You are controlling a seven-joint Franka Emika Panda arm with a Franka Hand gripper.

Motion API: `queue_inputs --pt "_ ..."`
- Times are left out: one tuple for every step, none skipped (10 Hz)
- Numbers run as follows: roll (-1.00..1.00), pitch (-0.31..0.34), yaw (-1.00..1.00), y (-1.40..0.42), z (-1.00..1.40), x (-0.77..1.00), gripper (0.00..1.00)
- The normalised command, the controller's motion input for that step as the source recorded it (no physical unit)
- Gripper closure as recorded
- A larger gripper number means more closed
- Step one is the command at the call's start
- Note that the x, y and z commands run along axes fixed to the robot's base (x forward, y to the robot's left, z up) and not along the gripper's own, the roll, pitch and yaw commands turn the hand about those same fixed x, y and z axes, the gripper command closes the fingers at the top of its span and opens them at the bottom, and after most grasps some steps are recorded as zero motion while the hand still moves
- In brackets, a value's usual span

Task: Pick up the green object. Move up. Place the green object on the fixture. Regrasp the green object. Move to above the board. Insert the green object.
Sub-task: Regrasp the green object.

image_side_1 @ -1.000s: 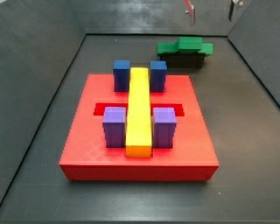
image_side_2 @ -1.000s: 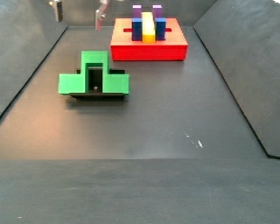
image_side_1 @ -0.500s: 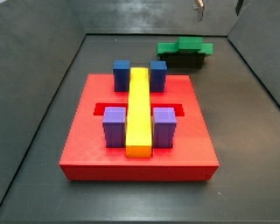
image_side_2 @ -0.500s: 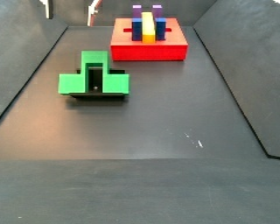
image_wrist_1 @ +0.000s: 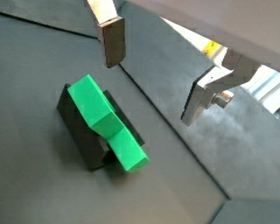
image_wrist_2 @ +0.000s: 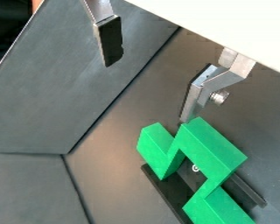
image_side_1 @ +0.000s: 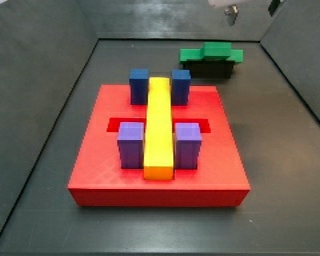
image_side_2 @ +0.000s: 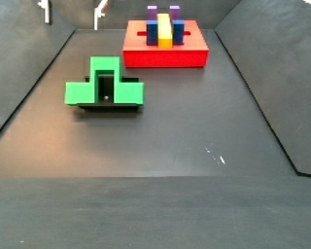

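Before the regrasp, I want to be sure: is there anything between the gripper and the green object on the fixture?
Nothing visible. The gripper hangs open and empty above the green object, which rests on the fixture; only bare wall and floor show between the fingers.

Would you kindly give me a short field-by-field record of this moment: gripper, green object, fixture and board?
gripper: gripper open, empty, raised above the floor, apart from the green object
green object: green object resting on the fixture, not held
fixture: fixture on the dark floor, under the green object
board: board holds blue posts, purple posts and yellow bar
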Motion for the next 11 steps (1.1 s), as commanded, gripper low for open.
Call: queue_inputs --pt "0.61 -0.011 0.0 -0.22 -0.38 -0.3 0.0" --pt "0.55 0.0 -0.15 -0.13 -0.37 -0.45 0.0" --pt "0.58 0.009 -0.3 -0.11 -0.29 -0.56 0.0" --pt "0.54 0.08 -0.41 -0.05 -0.19 -0.56 0.0" --pt "0.29 0.0 -0.46 0.0 -0.14 -0.52 0.0" --pt "0.05 -0.014 -0.45 0.04 -0.12 -0.46 0.0" --pt "0.0 -0.051 -0.26 0.08 -0.04 -0.33 0.0" --pt "0.2 -0.014 0.02 0.0 -0.15 0.0 0.0" --pt "0.31 0.0 0.32 0.01 -0.1 0.23 0.0" --pt "0.23 0.0 0.47 0.04 -0.05 0.33 0.0" --pt "0.25 0.0 0.6 0.06 -0.09 0.39 0.0"
